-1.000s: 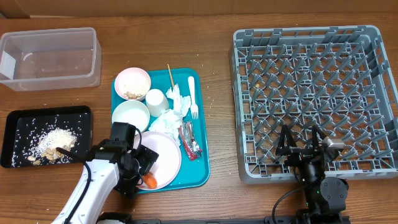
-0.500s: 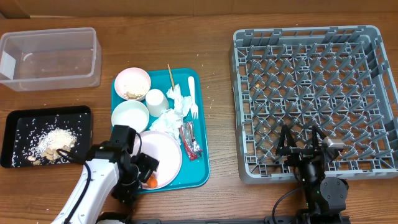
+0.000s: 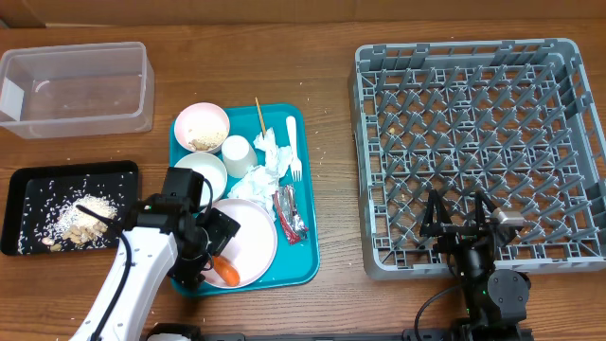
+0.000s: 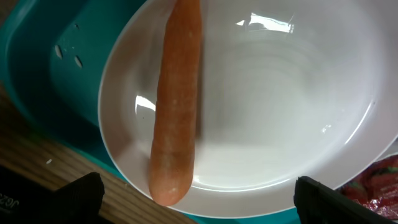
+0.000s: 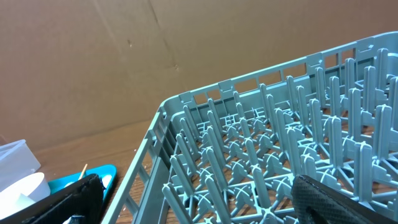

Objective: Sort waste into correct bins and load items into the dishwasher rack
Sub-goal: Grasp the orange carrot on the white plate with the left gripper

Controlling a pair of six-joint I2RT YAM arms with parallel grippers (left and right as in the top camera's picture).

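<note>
Left gripper (image 4: 198,198), jaws apart, is hovering over the carrot (image 4: 176,106) in the plate (image 4: 280,118) near the front edge. Right gripper (image 5: 199,196) is resting, jaws apart.

Left gripper (image 4: 198,200) spread wide, pointing down, right gripper (image 5: 199,198) seemingly spread too

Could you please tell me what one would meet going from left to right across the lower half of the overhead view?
black tray of rice → teal tray → grey dishwasher rack
</note>
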